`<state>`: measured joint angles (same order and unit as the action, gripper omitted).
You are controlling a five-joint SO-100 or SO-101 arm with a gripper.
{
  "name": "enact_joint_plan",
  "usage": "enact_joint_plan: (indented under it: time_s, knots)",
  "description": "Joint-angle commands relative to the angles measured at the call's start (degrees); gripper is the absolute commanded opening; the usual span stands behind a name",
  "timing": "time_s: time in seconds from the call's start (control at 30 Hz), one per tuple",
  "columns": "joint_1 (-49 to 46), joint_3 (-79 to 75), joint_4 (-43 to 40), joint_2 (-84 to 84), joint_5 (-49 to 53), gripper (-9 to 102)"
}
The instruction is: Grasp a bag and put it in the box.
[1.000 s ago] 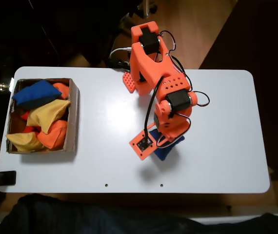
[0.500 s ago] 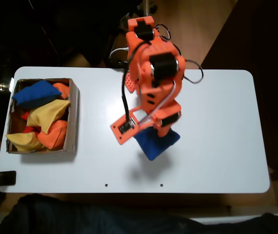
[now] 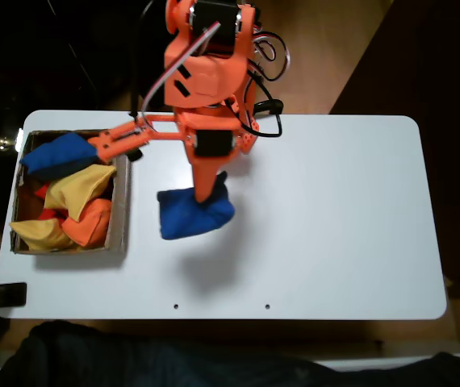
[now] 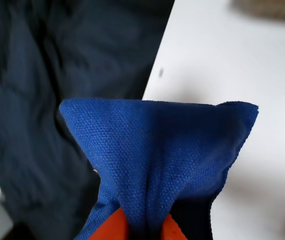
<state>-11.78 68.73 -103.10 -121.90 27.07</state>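
We're looking down on a white table [image 3: 343, 210] w/ rounded corners, dark surroundings on most sides, a strip of wood floor [image 3: 327, 48] past its far edge. The orange arm [image 3: 206, 81] reaches from the far edge toward the table's middle, and its gripper [image 3: 210, 193] is clamped onto the blue bag [image 3: 194, 216], pinching it at the top edge. The bag hangs off the fingertips, clear of the tabletop, w/ its shadow [image 3: 210, 270] falling on the white surface below it, toward the near edge in the fixed view.

In the wrist view we see the bag [image 4: 157, 160] right in front of the cam, fabric bunched into a fold where the orange fingers [image 4: 110, 227] squeeze it at the bottom edge of the pic, corners flaring out to both sides.

Left of the gripper in the fixed view, near but apart from the hanging bag, sits the cardboard box [image 3: 121, 201] at the table's left end. Inside it we make out a second blue beanbag [image 3: 52, 155] at the far end, a yellow one [image 3: 81, 187] mid-box, an orange one [image 3: 89, 222] beside it, another yellow one [image 3: 36, 234] at the near corner. Beyond the near table edge lies dark cloth [image 3: 133, 359].
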Motion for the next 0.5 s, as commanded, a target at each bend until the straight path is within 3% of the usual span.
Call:
enact_joint_plan:
  time_s: [0.0, 0.47]
  knots:
    - [-6.3, -4.7, 0.8, -3.1, 2.5, 0]
    - [-26.1, -5.7, 7.6, -4.3, 4.9, 0]
